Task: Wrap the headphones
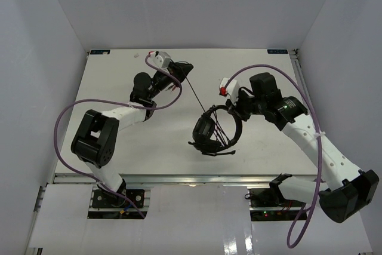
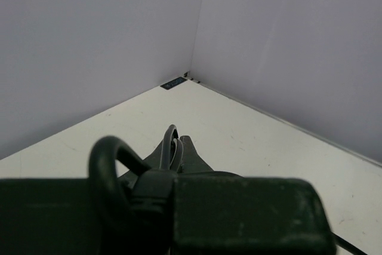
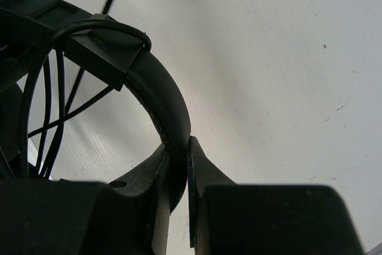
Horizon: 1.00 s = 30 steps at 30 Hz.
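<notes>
The black headphones (image 1: pixel 213 132) are held up over the middle of the table, earcups hanging low and the cord looped several times across the headband. My right gripper (image 1: pixel 237 109) is shut on the headband (image 3: pixel 166 108), which passes between its jaws in the right wrist view. A taut length of thin cord (image 1: pixel 199 96) runs from the headphones up left to my left gripper (image 1: pixel 185 68), which is shut on a folded loop of the cord (image 2: pixel 170 146) near the table's far side. The reddish plug hangs just below my left gripper.
The purple robot cable (image 1: pixel 71 111) loops over the left arm, and another (image 1: pixel 310 111) arcs over the right arm. White walls enclose the table (image 1: pixel 119 159) on three sides, with the back right corner (image 2: pixel 188 76) close ahead of the left gripper.
</notes>
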### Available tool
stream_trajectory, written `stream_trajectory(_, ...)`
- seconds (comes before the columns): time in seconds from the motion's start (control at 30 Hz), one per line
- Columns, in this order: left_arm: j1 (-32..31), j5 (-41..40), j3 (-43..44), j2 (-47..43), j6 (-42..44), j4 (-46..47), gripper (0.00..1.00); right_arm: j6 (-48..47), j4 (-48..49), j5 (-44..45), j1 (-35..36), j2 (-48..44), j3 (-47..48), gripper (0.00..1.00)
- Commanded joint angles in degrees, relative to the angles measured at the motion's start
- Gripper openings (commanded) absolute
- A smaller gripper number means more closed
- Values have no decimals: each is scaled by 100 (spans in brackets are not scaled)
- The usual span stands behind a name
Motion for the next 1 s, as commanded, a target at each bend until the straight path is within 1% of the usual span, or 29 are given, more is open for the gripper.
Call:
stream_trajectory(0.0, 100, 53, 647, -342, 534, -1244, 6, -141, -146, 548, 634, 176, 92, 8)
stream_trajectory(0.1, 87, 36, 964, -370, 695, -1876, 5, -55, -11, 1050, 1043, 372, 171, 8)
stream_trajectory(0.2, 73, -2, 1088, -495, 833, -2276, 4, 83, 185, 1562, 1270, 574, 235, 8)
stream_trajectory(0.33, 69, -173, 1112, -808, 1034, -2716, 2, 267, 437, 2400, 1294, 793, 252, 8)
stream_trajectory(0.43, 69, -301, 1151, -1040, 1181, -3083, 2, 423, 554, 2870, 1281, 931, 230, 8)
stream_trajectory(0.63, 53, -361, 1615, -1276, 1029, -4014, 1, 714, 778, 3811, 1203, 1389, 370, 8)
stream_trajectory(0.73, -18, -221, 2097, -1261, 881, -4634, 1, 783, 922, 4119, 1095, 1678, 623, 8)
stream_trajectory(0.8, -88, -150, 2283, -1269, 819, -4883, 1, 801, 1046, 4288, 981, 1837, 867, 8)
stream_trajectory(0.97, -292, -139, 2708, -1306, 641, -5436, 2, 1001, 1143, 4278, 796, 2289, 1468, 8)
